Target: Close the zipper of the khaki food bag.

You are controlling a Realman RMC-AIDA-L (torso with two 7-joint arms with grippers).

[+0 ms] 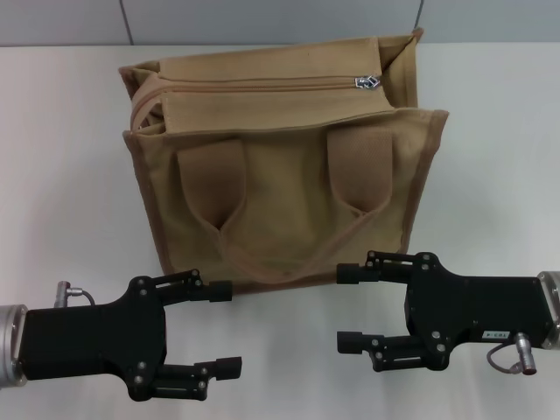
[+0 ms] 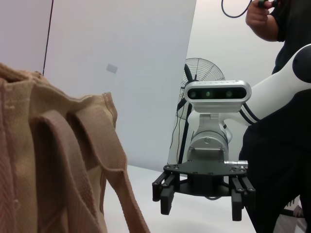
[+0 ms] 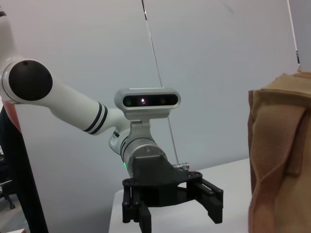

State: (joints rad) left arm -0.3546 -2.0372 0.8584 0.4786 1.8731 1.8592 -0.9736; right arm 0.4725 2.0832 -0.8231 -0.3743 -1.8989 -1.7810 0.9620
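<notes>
The khaki food bag (image 1: 280, 188) stands upright on the white table, with its pocket side and two handle straps facing me. The zipper (image 1: 262, 85) runs along its top, and the silver pull (image 1: 366, 83) sits near the right end. My left gripper (image 1: 229, 328) is open and empty, low in front of the bag's left corner. My right gripper (image 1: 342, 308) is open and empty, in front of the bag's right corner. Neither touches the bag. The left wrist view shows the bag (image 2: 48, 160) and the right gripper (image 2: 201, 199). The right wrist view shows the bag (image 3: 282, 155) and the left gripper (image 3: 172, 211).
The white table (image 1: 61, 175) stretches to both sides of the bag, with a grey wall behind it. In the left wrist view, a person (image 2: 284, 121) and a fan (image 2: 201, 77) stand beyond the table.
</notes>
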